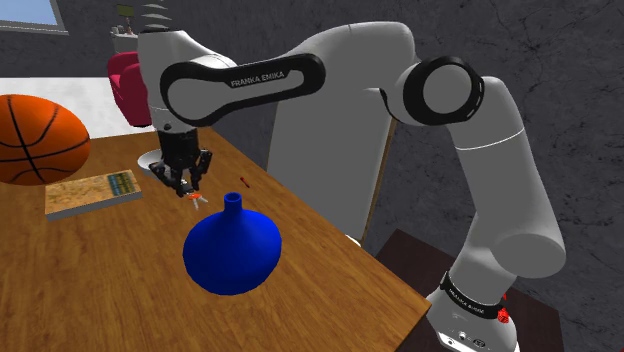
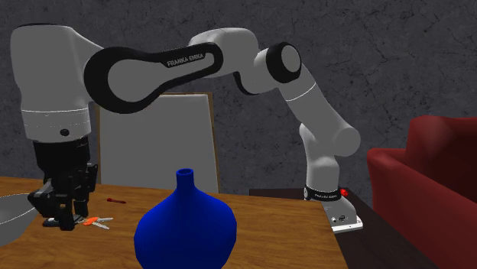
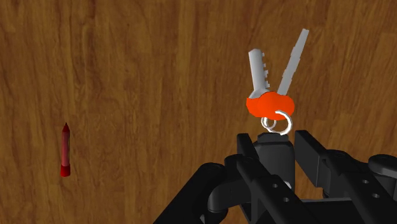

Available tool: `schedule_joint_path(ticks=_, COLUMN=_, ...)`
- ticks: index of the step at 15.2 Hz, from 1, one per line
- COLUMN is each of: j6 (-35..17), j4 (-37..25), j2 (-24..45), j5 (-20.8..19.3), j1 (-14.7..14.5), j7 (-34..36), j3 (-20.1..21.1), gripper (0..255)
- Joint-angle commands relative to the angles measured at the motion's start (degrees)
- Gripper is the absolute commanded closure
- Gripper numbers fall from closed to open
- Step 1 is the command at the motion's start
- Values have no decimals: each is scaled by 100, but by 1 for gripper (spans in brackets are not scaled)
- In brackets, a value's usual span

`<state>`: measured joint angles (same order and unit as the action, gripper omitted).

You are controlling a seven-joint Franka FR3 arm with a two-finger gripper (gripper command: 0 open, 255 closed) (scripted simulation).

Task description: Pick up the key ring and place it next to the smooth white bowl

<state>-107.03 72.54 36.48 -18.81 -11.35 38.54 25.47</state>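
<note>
One step left at most, I reckon. Gripper (image 3: 275, 141) sits low over the wooden table (image 3: 159, 76) with the key ring (image 3: 272, 105) right at its end; can't tell if it's clamped on the ring or free of it. Keys look flat on the wood, near the pale bowl (image 2: 11, 210), gripper between them. If it's holding, what's left is let go and back off. Blue vase (image 2: 186, 225) is off to the side.
</note>
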Motion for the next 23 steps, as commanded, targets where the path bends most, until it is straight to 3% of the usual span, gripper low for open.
schedule_joint_path(ticks=1, j6=-151, j4=134, j2=20, j5=-18, j1=15, j7=26, j3=-10, gripper=255)
schedule_joint_path(ticks=10, j6=-745, j4=552, j2=217, j5=-129, j1=35, j7=133, j3=-77, gripper=255)
schedule_joint_path(ticks=18, j6=-745, j4=552, j2=217, j5=-129, j1=35, j7=133, j3=-77, gripper=255)
schedule_joint_path(ticks=19, j6=-745, j4=553, j2=217, j5=-129, j1=35, j7=133, j3=-77, gripper=0)
schedule_joint_path(ticks=23, j6=-745, j4=553, j2=217, j5=-129, j1=35, j7=133, j3=-77, gripper=0)
